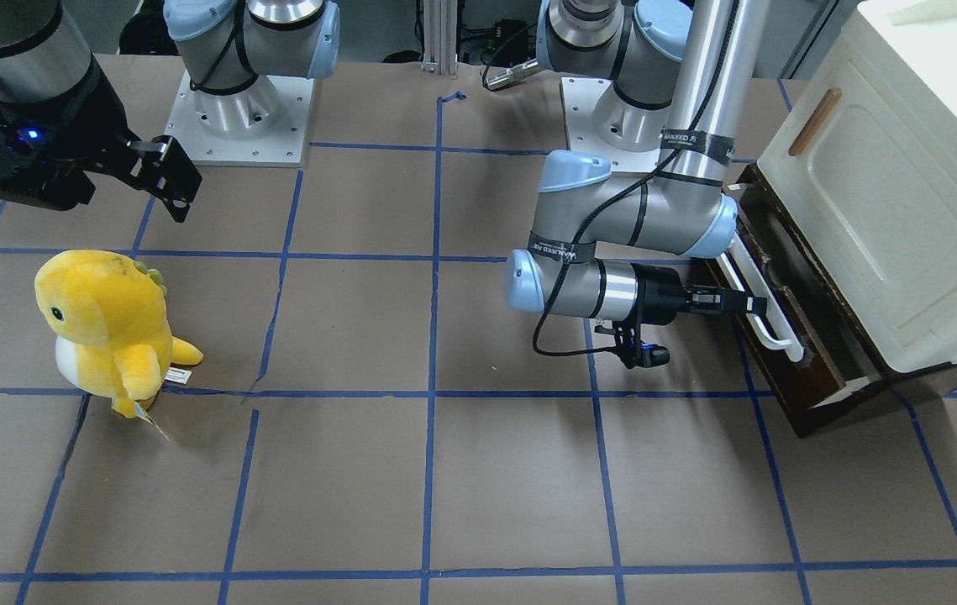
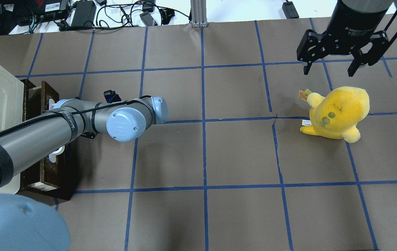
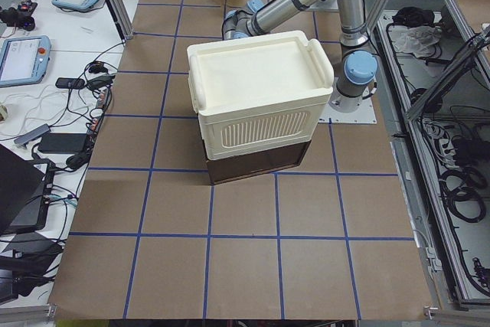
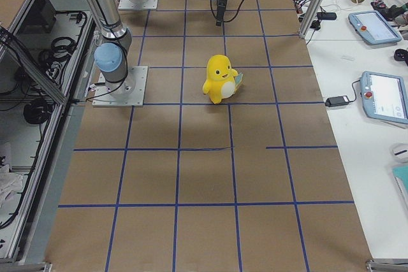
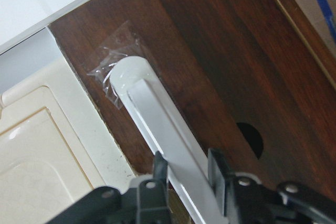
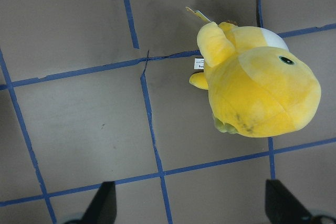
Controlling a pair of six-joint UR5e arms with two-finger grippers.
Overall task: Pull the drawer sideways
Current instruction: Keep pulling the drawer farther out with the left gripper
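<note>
The dark brown drawer (image 1: 780, 378) sits under the cream cabinet (image 1: 881, 210) and stands a little way out of it. Its long white bar handle (image 1: 772, 323) runs along the front. My left gripper (image 1: 747, 302) is shut on that handle. In the left wrist view the fingers (image 5: 160, 166) clamp the bar (image 5: 157, 114) from both sides against the drawer front (image 5: 236, 66). In the overhead view the left arm hides the gripper; the drawer (image 2: 50, 167) shows beneath it. My right gripper (image 2: 330, 68) is open and empty, raised above the table.
A yellow plush toy (image 1: 108, 328) stands on the brown table just below and beside the right gripper; it also shows in the right wrist view (image 6: 257, 93). The cabinet door carries a small tan handle (image 1: 814, 122). Blue tape lines grid the table.
</note>
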